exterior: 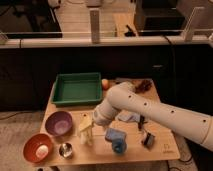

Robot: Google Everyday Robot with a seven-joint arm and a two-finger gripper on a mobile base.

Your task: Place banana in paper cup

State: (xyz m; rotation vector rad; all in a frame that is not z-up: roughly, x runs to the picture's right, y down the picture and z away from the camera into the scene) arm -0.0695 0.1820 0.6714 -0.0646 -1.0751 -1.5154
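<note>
A white robot arm reaches over a wooden bench [155, 150]. Its tool [86, 133] meets a pale banana [85, 124], with a paper cup [87, 140] just beneath; whether it grips cannot be told.

I see overhead light, even across table [98, 151], wood reading warm. Space behind table near black. Pale ledge [125, 41] across upper frame bright, floor beyond it washed out. White arm [160, 112] brightest thing here: mild glare on top side, underside shaded, soft shadow beneath on wood. Gripper [86, 131] hangs over table's front, just right of purple bowl [59, 123], pale and top-lit. Metal cup [65, 149] carries small highlight.
</note>
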